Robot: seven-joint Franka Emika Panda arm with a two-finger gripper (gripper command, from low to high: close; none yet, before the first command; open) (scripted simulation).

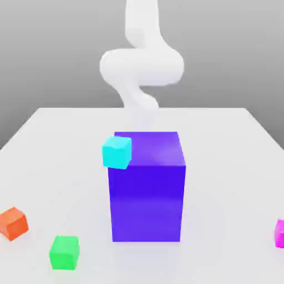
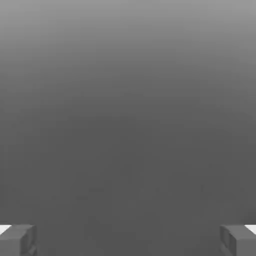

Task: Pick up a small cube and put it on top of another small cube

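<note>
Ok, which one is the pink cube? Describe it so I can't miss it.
Start at the big violet block mid-table. Look to the exterior view's right edge, near the front: the pink cube sits there alone. The orange cube and green cube are on the opposite side.

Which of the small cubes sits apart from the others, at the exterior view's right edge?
The magenta cube, cut by the frame edge beside the big violet block. The orange cube and green cube sit on the opposite side; the cyan cube appears higher, at the block's upper corner.

big blue-violet block (image 1: 147,188), cyan cube (image 1: 116,152), table (image 1: 222,144)
</note>
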